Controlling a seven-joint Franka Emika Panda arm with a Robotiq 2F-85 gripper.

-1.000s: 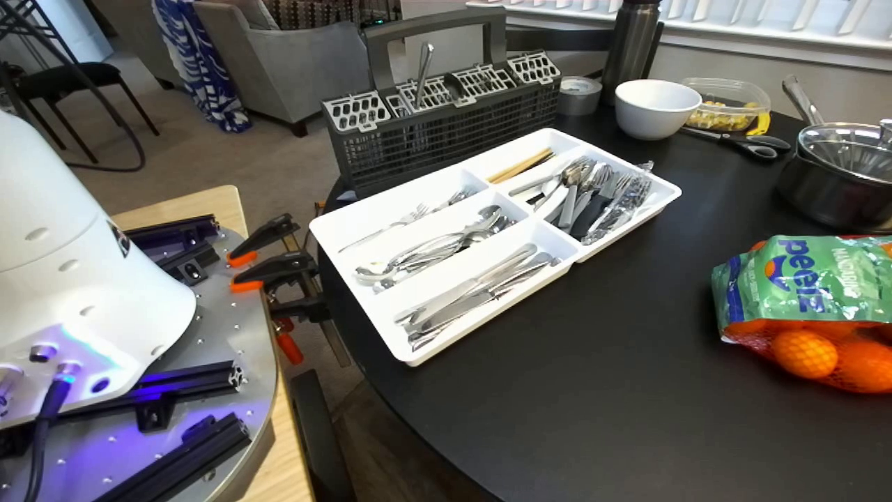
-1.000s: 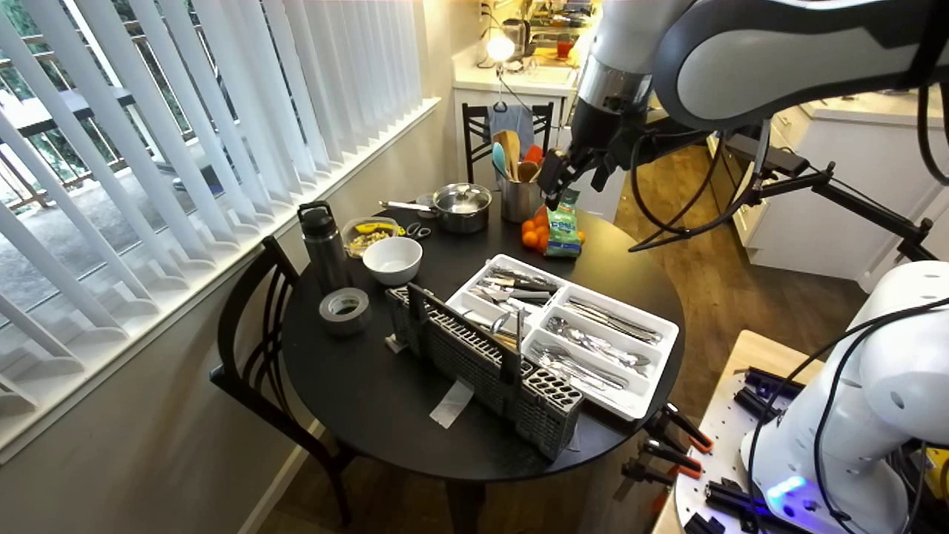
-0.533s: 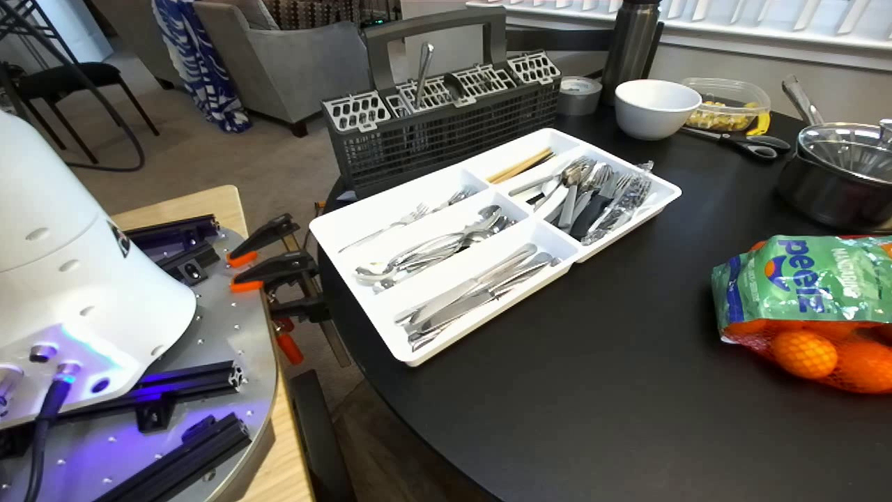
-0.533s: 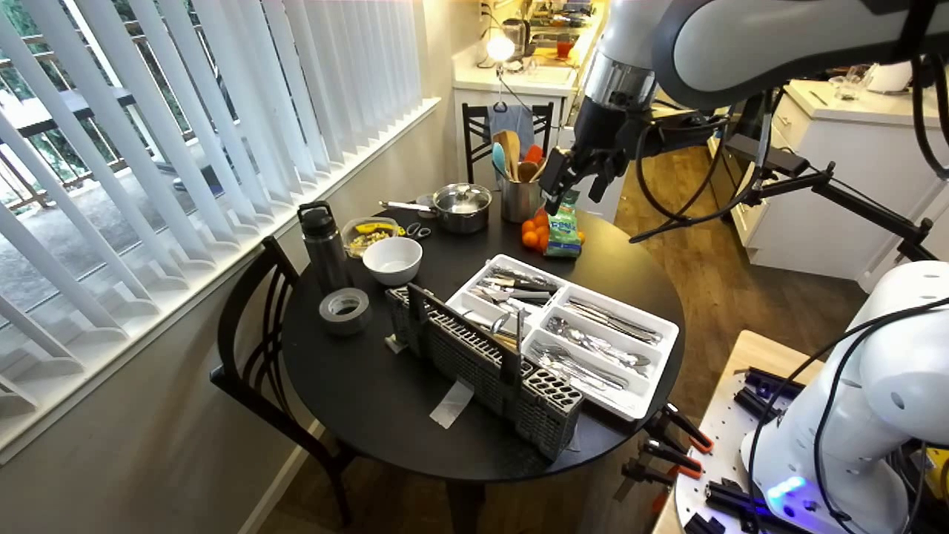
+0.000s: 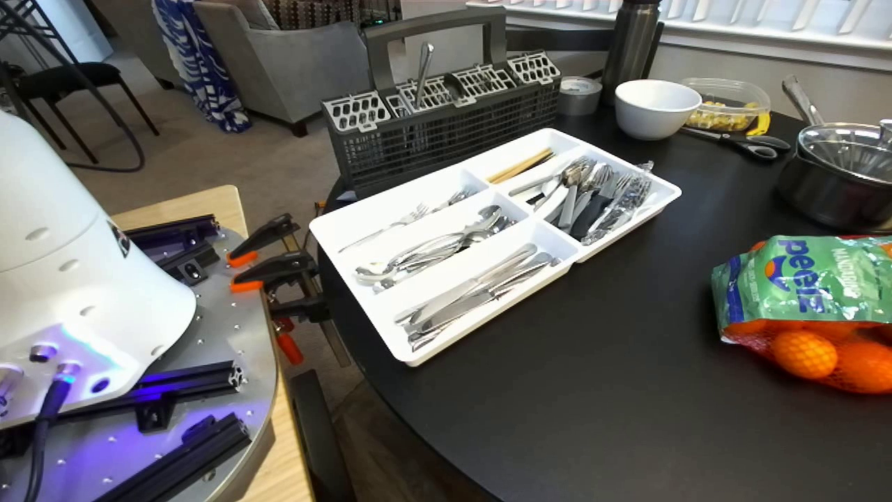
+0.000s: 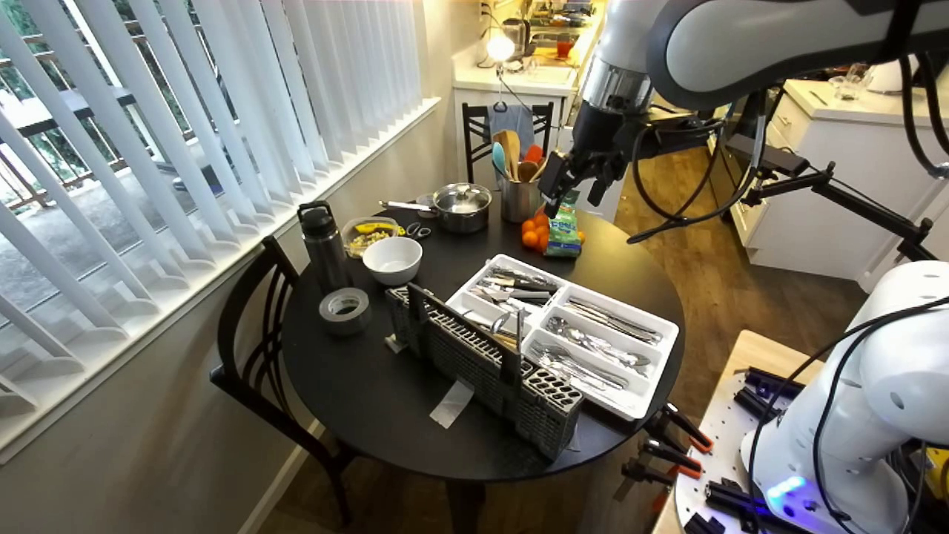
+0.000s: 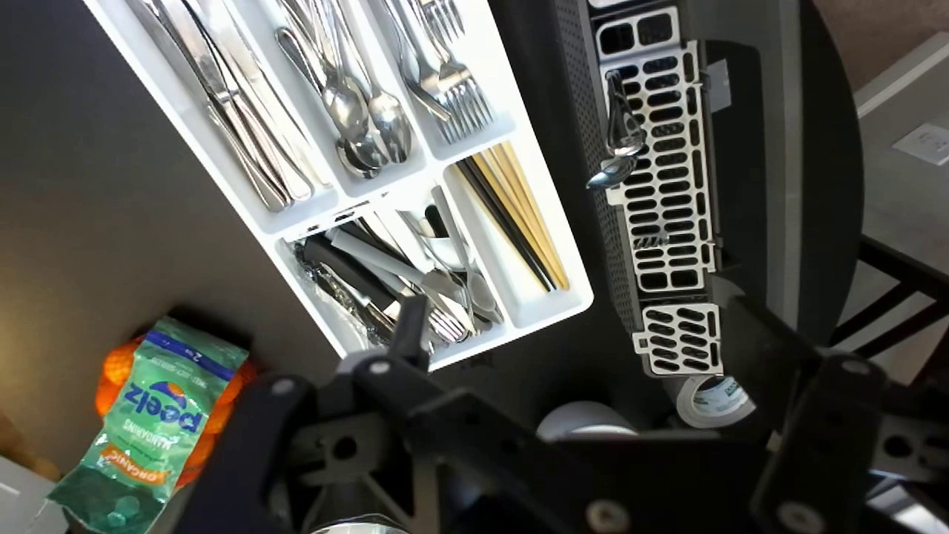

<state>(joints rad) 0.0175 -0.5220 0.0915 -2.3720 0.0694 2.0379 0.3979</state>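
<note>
Claw (image 6: 572, 200) released, its two fingers (image 7: 412, 330) spread wide and gripping nothing; the forearm (image 6: 771, 55) reaches over the counter (image 5: 592, 390) and the wrist (image 6: 593, 126) slants downward. Seen from the wrist, a corner of the tray (image 7: 537, 315) falls between the fingertips, with the basket (image 7: 667, 189) to one side and the bag (image 7: 156, 415) to the other; all three rest on the counter, apart from the claw. Compared with one second earlier, the forearm sits slightly higher in frame and one fingertip hangs lower; tray, basket and bag are unmoved. Wrist view: chopsticks (image 7: 519, 215) visible along their length, partly hidden by the basket in an exterior view. In an exterior view only the arm's base (image 5: 83, 279) enters, the claw out of frame.
</note>
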